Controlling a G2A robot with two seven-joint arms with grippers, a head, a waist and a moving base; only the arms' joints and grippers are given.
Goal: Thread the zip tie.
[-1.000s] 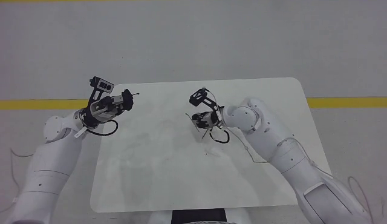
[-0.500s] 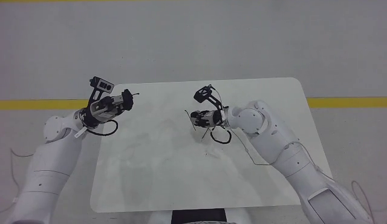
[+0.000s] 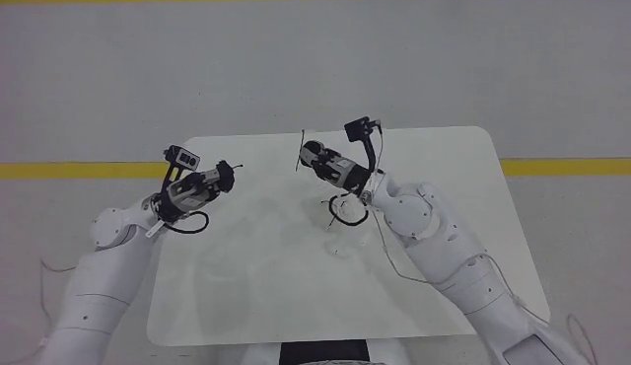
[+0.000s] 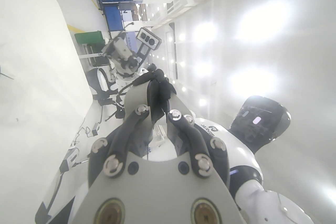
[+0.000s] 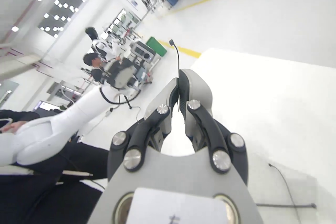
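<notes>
Right gripper (image 5: 179,84): clamped tight on the zip tie, up above the far half of the table and close to its far edge.
Zip tie (image 5: 178,57): a thin black strip standing straight out of those closed fingertips, square head at the free end, in the air and off the table.
Left gripper (image 3: 230,172): fingers pressed together on a dark piece, hovering just inside the table's left edge.
Dark piece (image 4: 157,95): black and crumpled-looking, pinched right at the fingertips; what it is, I can't tell.
Gap between the grippers: well apart and roughly facing each other, with a bare white stretch of table under the gap.
Table (image 3: 444,168): white with rounded corners, and the near half lies wide open in front of both arms.
Loose tie (image 5: 282,177): flat on the table near the right arm, apart from the held one.
</notes>
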